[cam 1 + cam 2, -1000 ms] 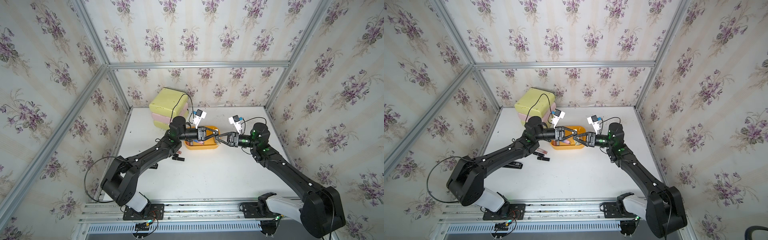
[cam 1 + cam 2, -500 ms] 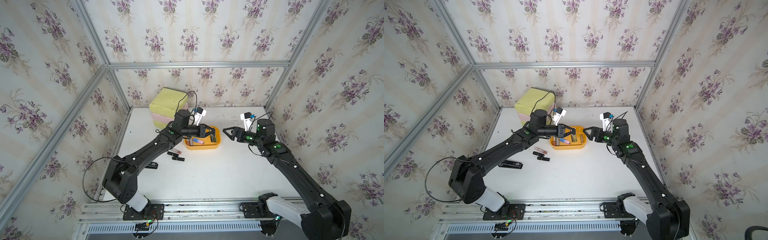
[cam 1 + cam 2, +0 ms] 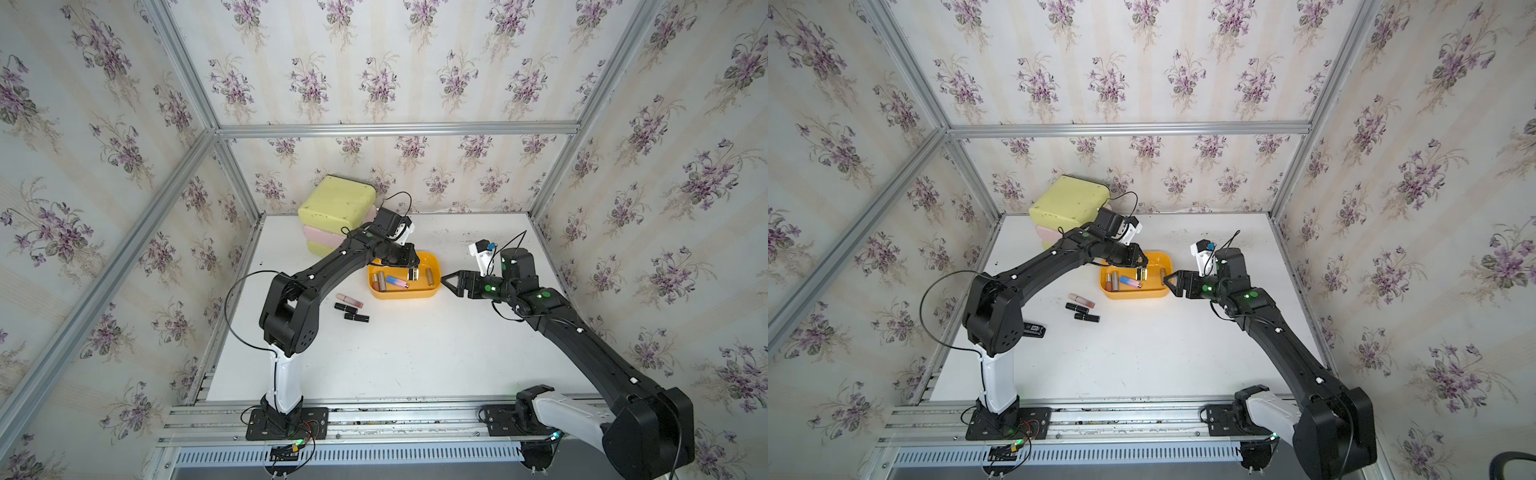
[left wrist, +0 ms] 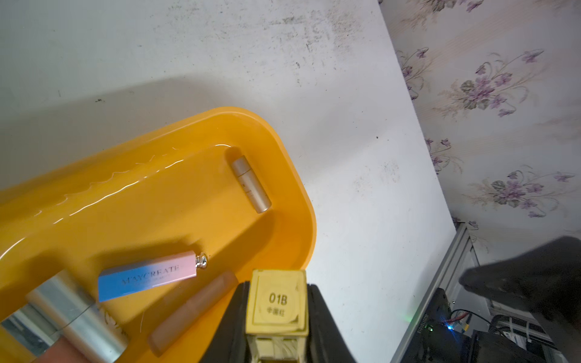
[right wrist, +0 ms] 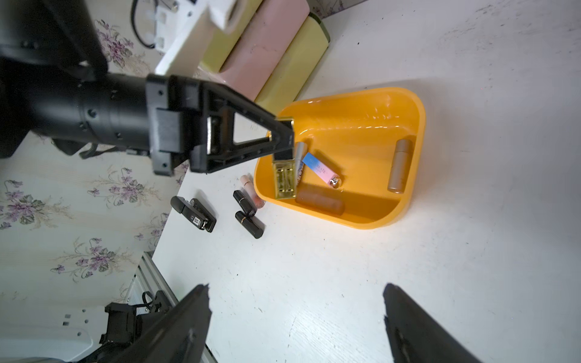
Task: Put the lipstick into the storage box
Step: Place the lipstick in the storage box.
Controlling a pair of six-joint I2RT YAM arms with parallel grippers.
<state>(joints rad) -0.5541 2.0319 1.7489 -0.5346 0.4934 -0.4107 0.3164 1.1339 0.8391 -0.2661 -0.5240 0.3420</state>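
silver lipstick [image 4: 75, 317] cut off by frame edge, label perhaps unreadable

storage box [image 5: 361, 125]: glossy orange plastic. Gold lipstick [image 5: 284, 179]: shiny, probably metallised plastic. Champagne tube [image 4: 251, 184]: matt brushed metal look. Table [image 4: 220, 47]: scuffed matt white.

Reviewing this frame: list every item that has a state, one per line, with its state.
left end effector: shut on the gold lipstick, above the storage box.
right end effector: open, empty, beside the box.
gold lipstick: held, hanging upright.
storage box: open-topped, holding several lipsticks.
blue-pink lipstick: lying in the box, capped.
two black lipsticks: lying on the table, outside the box.
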